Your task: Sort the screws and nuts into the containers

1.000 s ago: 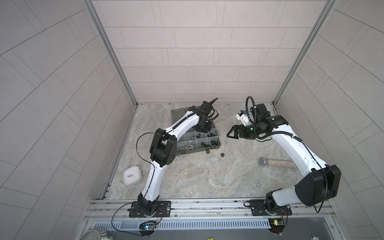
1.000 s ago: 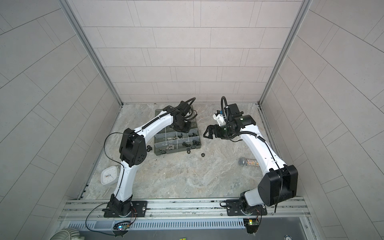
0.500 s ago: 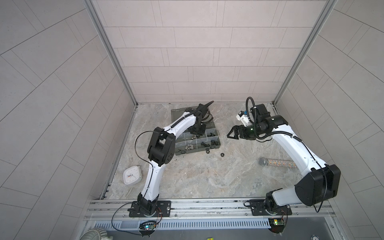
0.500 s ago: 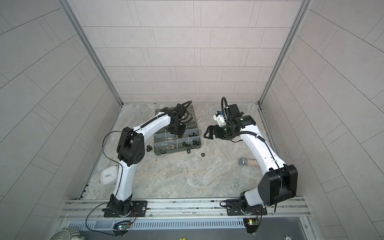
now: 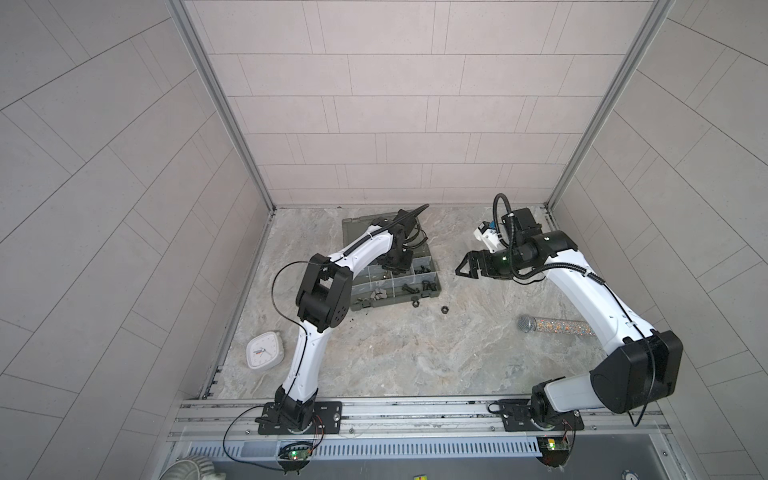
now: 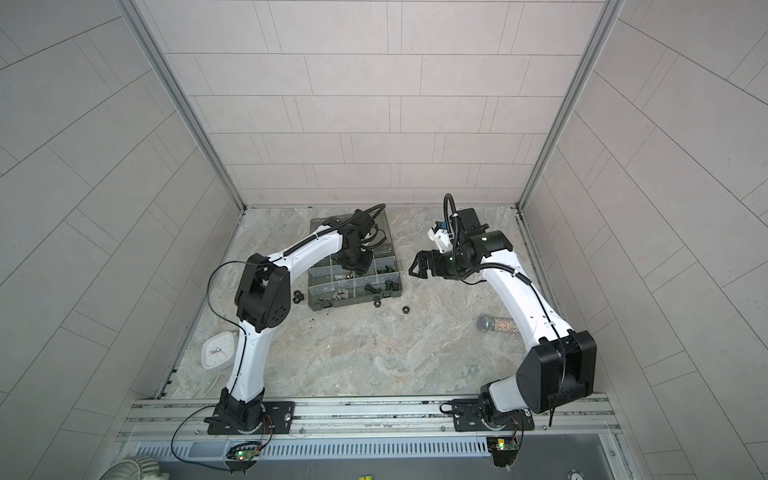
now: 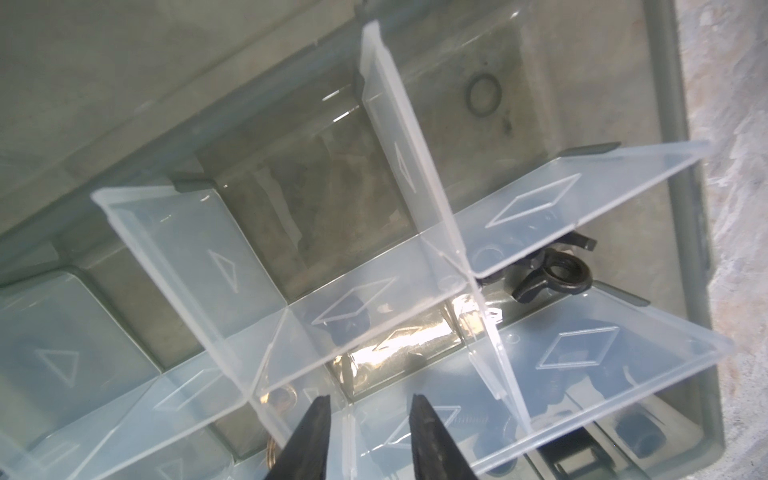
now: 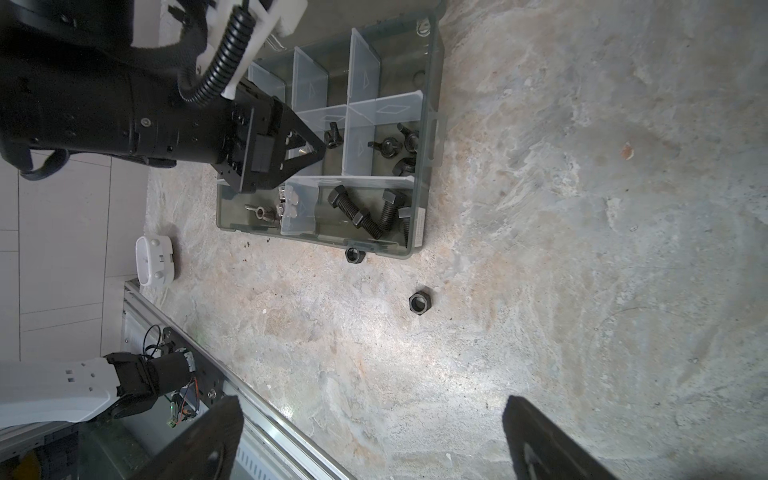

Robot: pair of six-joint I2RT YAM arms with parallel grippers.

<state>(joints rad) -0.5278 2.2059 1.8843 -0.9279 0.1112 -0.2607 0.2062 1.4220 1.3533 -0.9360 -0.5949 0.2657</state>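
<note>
Over the last second the left hand [image 7: 370, 399] has been going from nearly together to partly apart, with nothing lying between its fingers. It has also been shifting a little leftward over the organizer case [image 6: 353, 302]. The right hand [image 8: 370, 403] is staying as it was, spread wide and holding nothing. It is hovering over the worktop [image 5: 415, 353] to the right of the case and apart from it.

The left hand's fingertips are hanging just above the pale dividers [image 7: 415, 174], so walls are standing close around them. In front of the case the worktop is lying bare up to the rail. Only a microphone [image 5: 552, 326] by the right arm and a white clock [image 5: 265, 350] at the left edge are lying on it.

Two hex nuts [image 8: 420, 302] are lying loose on the worktop, one just beside the case's front wall and one apart from it. Two more small black pieces [image 6: 297, 296] are sitting left of the case. In the compartments [image 8: 399, 79], four black winged nuts [image 8: 386, 145] are resting, one in a middle cell and three in the outer one. About four screws [image 8: 345, 203] are lying in the front corner cell. Beside them is a cluster of silvery winged nuts [image 8: 286, 203] that I cannot count.
</note>
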